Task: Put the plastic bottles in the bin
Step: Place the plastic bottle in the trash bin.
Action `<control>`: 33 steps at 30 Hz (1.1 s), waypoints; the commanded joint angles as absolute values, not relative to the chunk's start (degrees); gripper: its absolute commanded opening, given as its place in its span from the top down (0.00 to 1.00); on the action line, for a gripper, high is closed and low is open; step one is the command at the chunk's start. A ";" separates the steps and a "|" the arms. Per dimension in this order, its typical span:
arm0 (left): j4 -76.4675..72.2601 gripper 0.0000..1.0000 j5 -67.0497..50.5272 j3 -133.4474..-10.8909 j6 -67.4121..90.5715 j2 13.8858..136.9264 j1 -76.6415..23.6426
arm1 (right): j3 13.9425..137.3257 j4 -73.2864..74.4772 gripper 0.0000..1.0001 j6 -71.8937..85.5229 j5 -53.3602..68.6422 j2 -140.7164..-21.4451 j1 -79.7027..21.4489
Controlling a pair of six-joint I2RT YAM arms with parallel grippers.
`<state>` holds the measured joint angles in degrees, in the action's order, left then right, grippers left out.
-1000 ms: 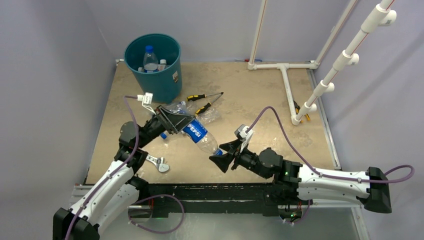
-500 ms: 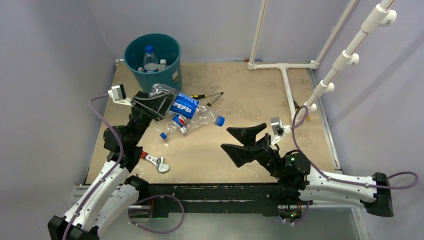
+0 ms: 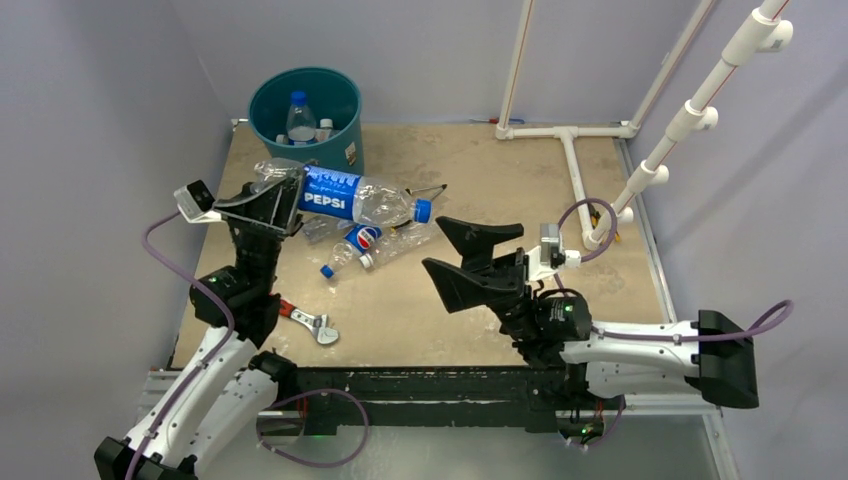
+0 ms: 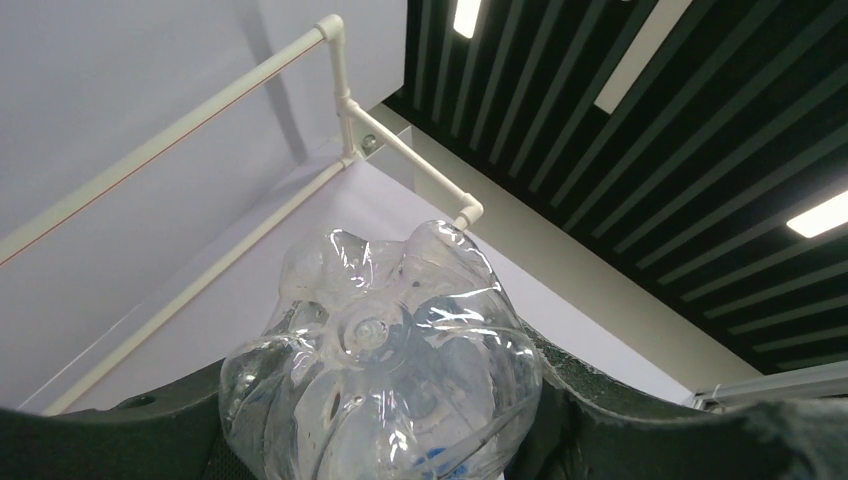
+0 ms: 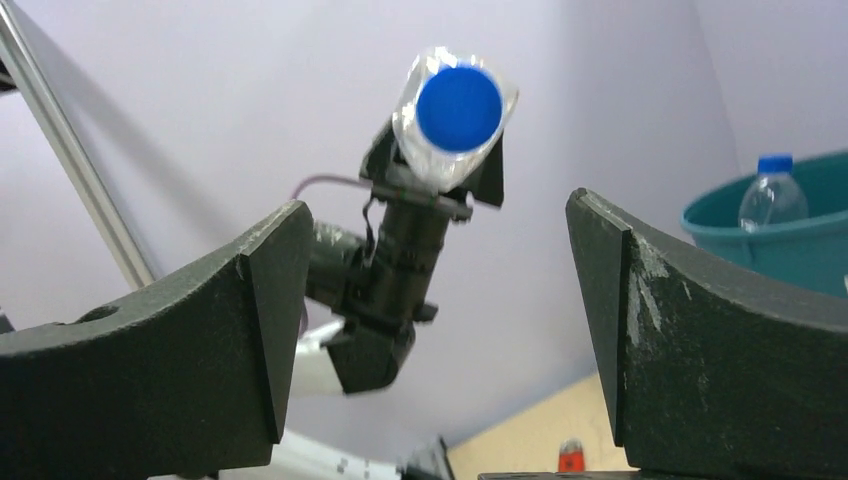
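My left gripper (image 3: 278, 200) is shut on the base end of a clear Pepsi bottle (image 3: 345, 198). It holds the bottle level in the air just in front of the teal bin (image 3: 345, 120), blue cap pointing right. In the left wrist view the bottle's ribbed bottom (image 4: 380, 365) fills the space between the fingers (image 4: 660, 420). The bin holds some bottles (image 3: 300, 118). Three more crushed bottles (image 3: 362, 242) lie on the table under the held one. My right gripper (image 3: 434, 246) is open and empty, raised to the right of them; its wrist view looks at the held bottle's cap (image 5: 459, 108) and the bin (image 5: 800, 245).
A red-handled wrench (image 3: 310, 323) lies by the left arm's base. Screwdrivers (image 3: 428, 190) lie partly behind the held bottle. A white pipe frame (image 3: 572, 160) sits at the back right of the table, with a slanted pipe rack (image 3: 690, 110) above it.
The right gripper let go of the Pepsi bottle's cap end, opened wide and rose. The left arm swung the bottle up and left, toward the bin.
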<state>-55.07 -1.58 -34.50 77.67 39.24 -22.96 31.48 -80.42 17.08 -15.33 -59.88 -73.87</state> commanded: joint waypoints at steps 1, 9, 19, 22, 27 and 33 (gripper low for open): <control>-56.44 1.00 -0.18 -34.26 80.24 38.06 -23.12 | 35.95 -95.01 0.06 11.34 -15.13 -62.89 -74.00; -56.17 1.00 -0.18 -33.27 81.74 37.65 -23.12 | 42.76 -95.53 0.10 9.34 -15.80 -69.51 -74.01; -55.02 1.00 -0.64 -32.34 82.51 37.00 -23.12 | 45.39 -98.62 0.33 9.51 -17.05 -74.20 -74.06; -55.03 1.00 -0.90 -32.02 82.82 36.85 -23.12 | 45.76 -100.56 0.30 9.45 -17.23 -75.06 -74.01; -54.53 1.00 -0.79 -31.51 83.05 36.29 -23.12 | 46.04 -103.67 0.20 8.77 -16.47 -76.08 -74.00; -53.85 1.00 -0.33 -31.35 83.02 35.49 -23.12 | 46.54 -106.50 0.18 7.90 -15.53 -76.52 -74.01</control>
<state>-53.65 -0.93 -31.62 81.52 36.34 -22.96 43.92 -87.48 10.17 -15.86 -76.88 -73.87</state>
